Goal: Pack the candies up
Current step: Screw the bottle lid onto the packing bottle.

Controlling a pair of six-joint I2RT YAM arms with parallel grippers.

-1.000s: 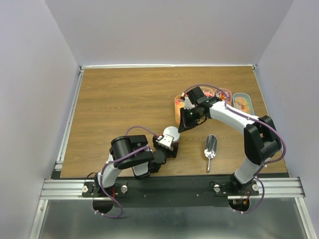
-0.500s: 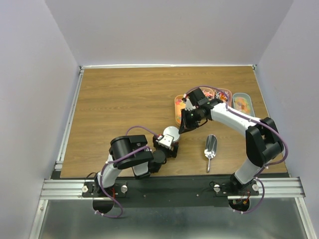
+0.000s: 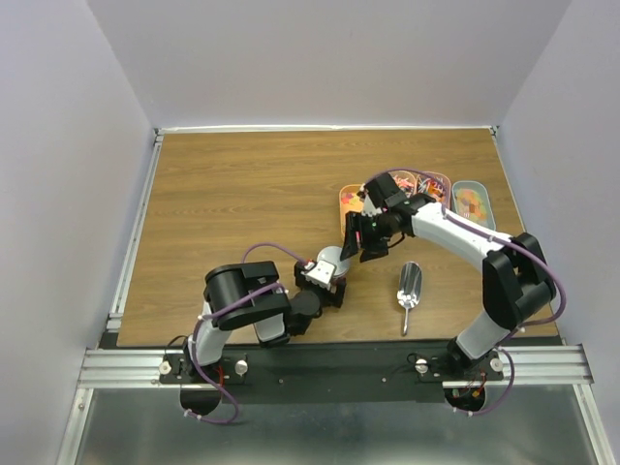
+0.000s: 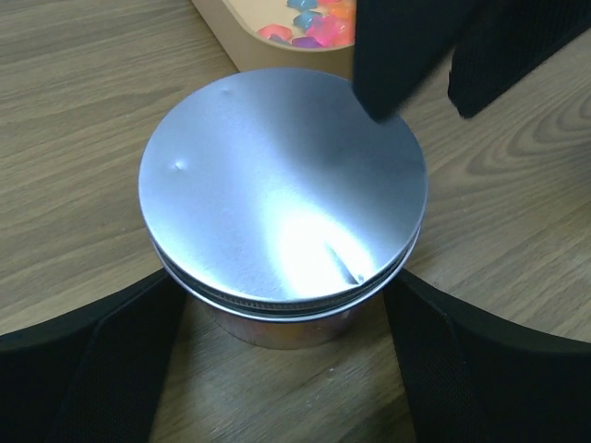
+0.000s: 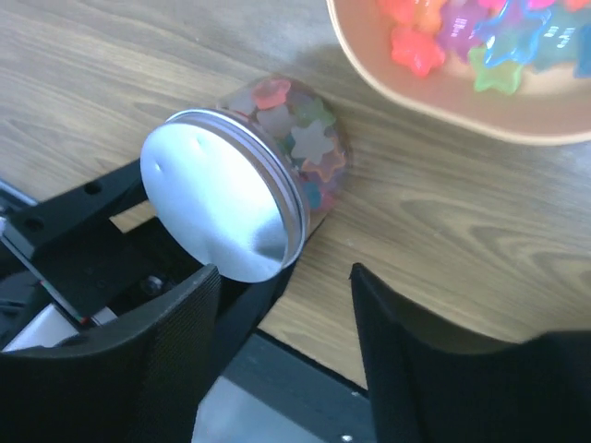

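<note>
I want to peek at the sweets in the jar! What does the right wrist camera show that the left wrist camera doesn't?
Only the right wrist view shows star candies inside the jar, through its clear wall. Only the left wrist view shows the fingers of the right pincer above the lid's far edge. Both show the silver lid, the tray of loose sweets and the wooden table.
</note>
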